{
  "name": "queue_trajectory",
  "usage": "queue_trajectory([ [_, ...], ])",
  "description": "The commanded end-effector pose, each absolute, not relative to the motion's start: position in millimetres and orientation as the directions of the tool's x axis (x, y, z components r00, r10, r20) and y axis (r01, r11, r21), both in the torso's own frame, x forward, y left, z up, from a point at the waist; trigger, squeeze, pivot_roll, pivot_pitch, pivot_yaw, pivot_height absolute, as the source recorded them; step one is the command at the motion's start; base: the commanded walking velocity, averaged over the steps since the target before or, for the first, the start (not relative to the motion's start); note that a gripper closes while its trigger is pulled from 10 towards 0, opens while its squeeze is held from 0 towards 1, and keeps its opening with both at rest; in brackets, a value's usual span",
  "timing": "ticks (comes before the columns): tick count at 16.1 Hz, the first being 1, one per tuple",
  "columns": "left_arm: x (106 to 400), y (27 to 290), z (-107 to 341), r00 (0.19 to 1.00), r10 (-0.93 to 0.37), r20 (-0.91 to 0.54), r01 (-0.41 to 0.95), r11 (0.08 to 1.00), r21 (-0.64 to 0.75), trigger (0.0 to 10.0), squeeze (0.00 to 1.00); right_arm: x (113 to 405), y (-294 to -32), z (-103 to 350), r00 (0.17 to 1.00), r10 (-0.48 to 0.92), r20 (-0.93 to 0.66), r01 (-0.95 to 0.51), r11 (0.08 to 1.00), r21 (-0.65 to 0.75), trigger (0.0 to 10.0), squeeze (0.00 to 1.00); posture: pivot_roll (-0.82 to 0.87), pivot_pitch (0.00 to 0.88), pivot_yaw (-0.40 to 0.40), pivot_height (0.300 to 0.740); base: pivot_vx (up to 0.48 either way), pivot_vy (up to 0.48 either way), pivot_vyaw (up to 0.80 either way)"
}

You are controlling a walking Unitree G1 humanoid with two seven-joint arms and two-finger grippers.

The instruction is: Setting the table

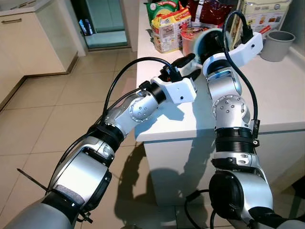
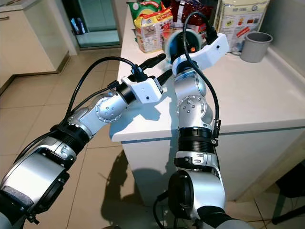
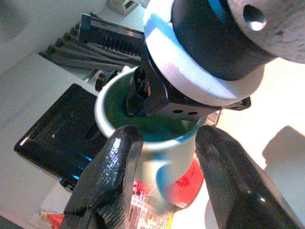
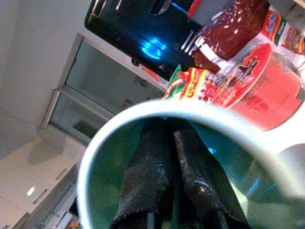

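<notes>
The left gripper [image 1: 190, 67] hovers over the white bench [image 1: 267, 100] near its front edge, fingers [image 3: 107, 183] spread short of the green cup [image 3: 157, 157]. At twelve o'clock, the right gripper [image 4: 178, 181] has both fingers pressed together inside that cup. I'd carry it level; snack packets [image 1: 169, 24] crowd eleven o'clock, while three o'clock offers open room.
</notes>
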State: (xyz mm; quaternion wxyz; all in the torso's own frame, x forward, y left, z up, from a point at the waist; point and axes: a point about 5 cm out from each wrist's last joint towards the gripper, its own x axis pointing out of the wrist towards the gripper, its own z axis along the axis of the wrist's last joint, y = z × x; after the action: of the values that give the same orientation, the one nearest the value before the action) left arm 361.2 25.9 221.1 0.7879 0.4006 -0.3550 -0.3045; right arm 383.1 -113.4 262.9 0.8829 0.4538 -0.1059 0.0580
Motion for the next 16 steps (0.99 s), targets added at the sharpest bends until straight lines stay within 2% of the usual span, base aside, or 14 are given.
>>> queue_trajectory([
  [1, 361.7, 26.3, 219.7, 0.566, -0.765, 0.307, 0.202, 0.489, 0.848, 10.0, 0.0, 381.9, -106.8, 265.6, 0.968, 0.023, 0.251, -0.217, 0.579, 0.786, 10.0, 0.0, 0.04, 0.0, 0.076, 0.74, 0.0, 0.0, 0.0],
  [5, 360.2, 25.1, 217.5, 0.564, -0.766, 0.308, 0.213, 0.495, 0.842, 10.0, 0.0, 383.3, -106.1, 260.9, 0.973, 0.022, 0.229, -0.192, 0.63, 0.753, 10.0, 0.0, 0.04, 0.0, 0.076, 0.74, 0.0, 0.0, 0.0],
  [6, 359.8, 25.0, 217.1, 0.563, -0.768, 0.307, 0.216, 0.494, 0.842, 10.0, 0.0, 384.4, -108.9, 255.1, 0.979, 0.006, 0.205, -0.159, 0.653, 0.74, 10.0, 0.57, 0.04, 0.0, 0.078, 0.74, 0.0, 0.0, 0.0],
  [7, 359.5, 25.0, 216.9, 0.561, -0.769, 0.306, 0.217, 0.494, 0.842, 10.0, 0.0, 385.3, -112.2, 250.2, 0.982, -0.011, 0.19, -0.135, 0.667, 0.733, 10.0, 1.0, 0.04, 0.0, 0.079, 0.74, 0.0, 0.0, 0.0],
  [10, 358.6, 26.0, 216.2, 0.558, -0.772, 0.305, 0.222, 0.493, 0.841, 10.0, 0.0, 388.0, -141.3, 210.6, 0.988, -0.145, 0.056, 0.066, 0.72, 0.691, 10.0, 1.0, 0.04, 0.0, 0.086, 0.74, 0.0, 0.0, 0.0],
  [11, 358.1, 27.9, 214.6, 0.558, -0.774, 0.299, 0.229, 0.49, 0.841, 10.0, 0.0, 384.7, -159.2, 182.3, 0.975, -0.222, -0.028, 0.186, 0.735, 0.652, 10.0, 1.0, 0.04, 0.0, 0.094, 0.74, 0.0, 0.0, 0.0],
  [14, 357.5, 29.6, 213.6, 0.555, -0.778, 0.294, 0.235, 0.485, 0.842, 10.0, 0.0, 381.0, -167.7, 163.2, 0.958, -0.271, -0.091, 0.265, 0.723, 0.638, 10.0, 1.0, 0.04, 0.0, 0.1, 0.74, 0.0, 0.0, 0.0],
  [16, 357.0, 30.7, 213.0, 0.554, -0.781, 0.289, 0.24, 0.482, 0.843, 10.0, 0.0, 381.3, -165.4, 162.9, 0.958, -0.275, -0.079, 0.261, 0.728, 0.634, 10.0, 1.0, 0.04, 0.0, 0.105, 0.74, 0.0, 0.0, 0.0],
])
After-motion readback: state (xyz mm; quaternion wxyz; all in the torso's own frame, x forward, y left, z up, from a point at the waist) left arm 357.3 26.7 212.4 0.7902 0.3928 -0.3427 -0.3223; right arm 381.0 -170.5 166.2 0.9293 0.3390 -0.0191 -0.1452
